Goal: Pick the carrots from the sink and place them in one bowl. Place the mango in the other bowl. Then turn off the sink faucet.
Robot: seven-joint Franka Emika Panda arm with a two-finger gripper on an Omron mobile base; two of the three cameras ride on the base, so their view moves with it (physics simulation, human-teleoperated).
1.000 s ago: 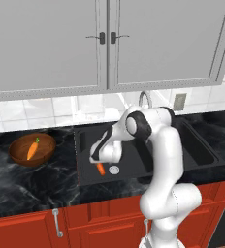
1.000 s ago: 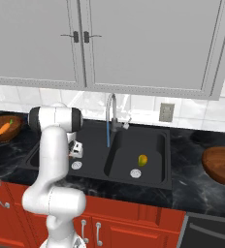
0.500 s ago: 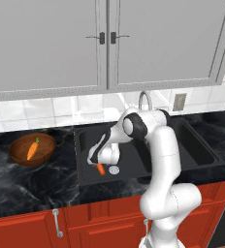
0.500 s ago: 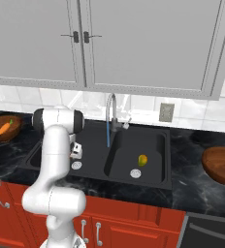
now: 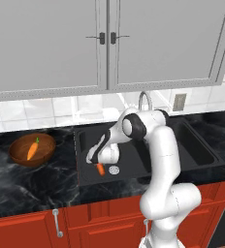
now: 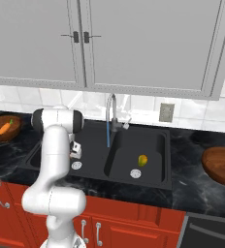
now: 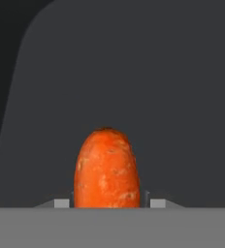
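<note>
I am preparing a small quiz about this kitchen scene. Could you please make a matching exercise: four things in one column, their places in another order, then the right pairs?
Things:
1. carrot at the fingers
2. second carrot
3. mango
4. empty bowl

Places:
A. on the counter right of the sink
B. in the sink's left basin
C. in the bowl left of the sink
D. in the sink's right basin

Pairs: 1-B, 2-C, 3-D, 4-A

Grey upper cabinets [image 5: 104, 43] with dark handles hang above a white tiled backsplash [image 5: 46, 109]. Black marbled counter [image 5: 32, 186] tops red base cabinets [image 5: 27, 230]. Wall outlet [image 6: 166, 112] present.
</note>
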